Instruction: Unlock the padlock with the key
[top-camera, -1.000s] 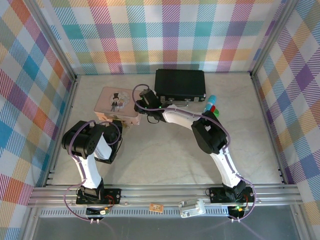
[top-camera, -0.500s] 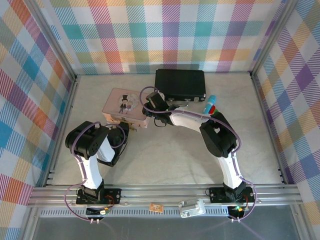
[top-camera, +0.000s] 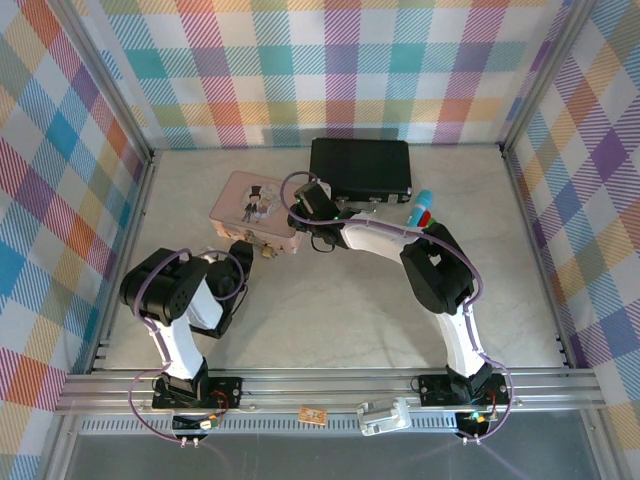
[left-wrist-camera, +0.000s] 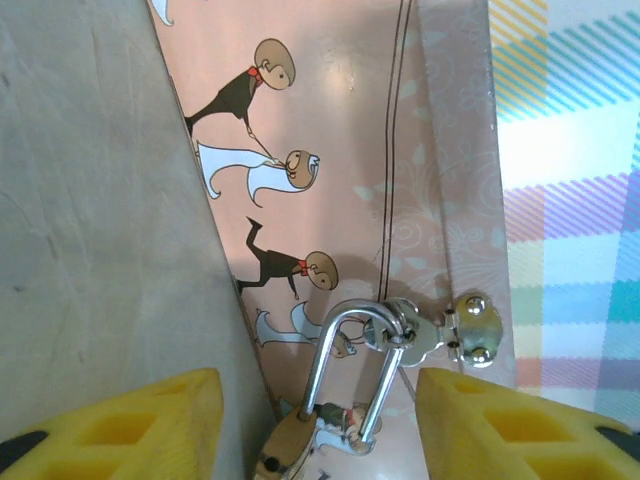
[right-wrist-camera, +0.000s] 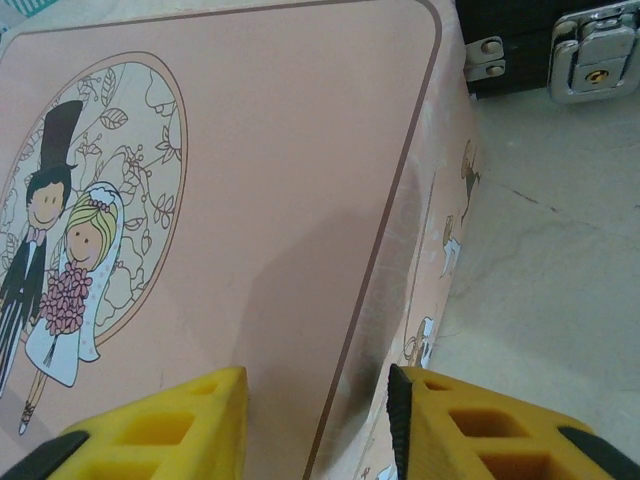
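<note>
**Item 1, padlock** (left-wrist-camera: 285, 452). It hangs on the hasp (left-wrist-camera: 415, 335) at the pink tin's (top-camera: 250, 205) near side wall. The silver shackle (left-wrist-camera: 357, 308) is threaded through the hasp ring and looks open. The brass body is cut off by the lower edge of the left wrist view, so its keyhole end cannot be seen. In the top view it is too small to make out.

**Item 2, pink tin.** The lid is down, with a bride-and-groom print on top and small figures along the side wall. Its contents are hidden.

**Item 3, left gripper** (left-wrist-camera: 315, 400). It is at the tin's near side. The fingers are spread wide and the yellow pads (left-wrist-camera: 120, 425) stand either side of the padlock, clear of it.

**Item 4, right gripper** (right-wrist-camera: 313, 378). It sits over the tin's right edge. The fingers are part-way apart, with one pad over the lid and the other beside the side wall. Whether they pinch the tin cannot be told.

**Item 5, black case** (top-camera: 360, 167). It lies just beyond the tin's far right corner and is closed, with its silver latch (right-wrist-camera: 590, 55) fastened. Its contents are hidden.

**Item 6, teal and red item** (top-camera: 422, 207). It lies past the case, away from the tin. It is partly covered by the right arm and its kind is unclear.
</note>
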